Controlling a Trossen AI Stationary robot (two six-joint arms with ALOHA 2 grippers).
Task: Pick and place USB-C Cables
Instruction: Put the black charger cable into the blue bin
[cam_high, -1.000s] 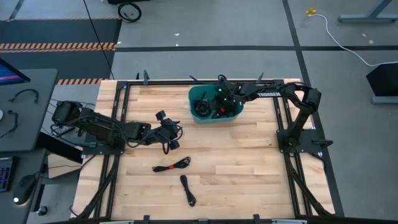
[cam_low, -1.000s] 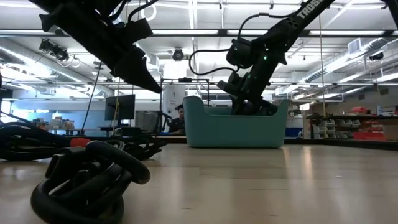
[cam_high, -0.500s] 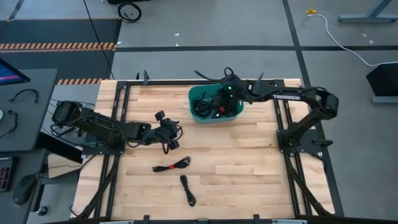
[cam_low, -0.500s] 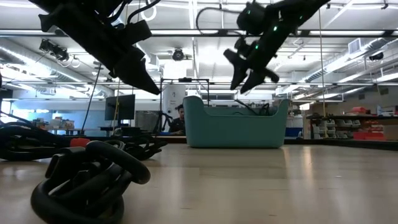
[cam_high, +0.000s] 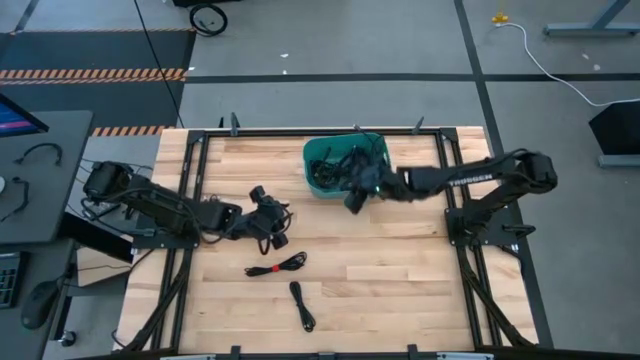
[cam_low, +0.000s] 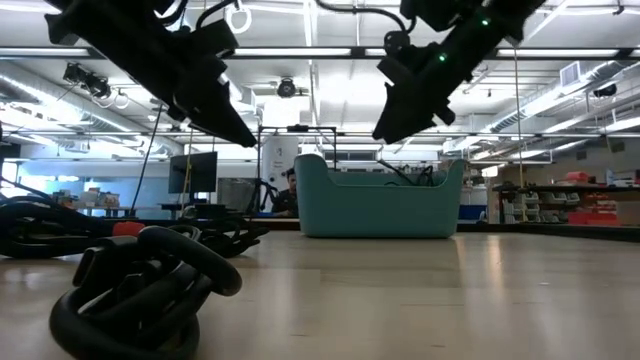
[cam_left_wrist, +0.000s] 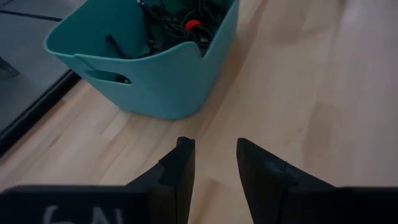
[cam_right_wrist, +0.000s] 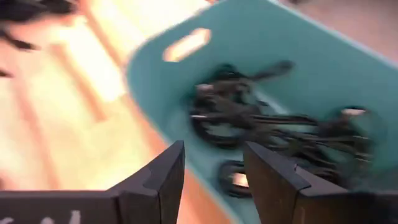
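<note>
The teal bin (cam_high: 345, 165) stands at the table's far middle and holds several black USB-C cables (cam_high: 340, 160), one with a red tie (cam_left_wrist: 194, 25). Two more cables lie on the wood: one with a red tie (cam_high: 277, 266) and one nearer the front edge (cam_high: 302, 305). My right gripper (cam_high: 352, 200) is open and empty, in the air above the near part of the bin; its wrist view looks down into the bin (cam_right_wrist: 292, 81). My left gripper (cam_high: 272, 225) is open and empty, left of the bin and above the table, pointing at the bin (cam_left_wrist: 155, 68).
The black frame rails (cam_high: 195, 190) run along both table sides. In the low view a coiled cable (cam_low: 140, 290) lies close in the foreground and another bundle (cam_low: 40, 235) lies at the left. Bare wood (cam_high: 400, 270) lies near and right of the bin.
My right gripper has risen out of the bin and moved a little toward the table's near edge, still above the bin's near part, with nothing in its fingers. The cables in the bin and on the table lie where they were.
</note>
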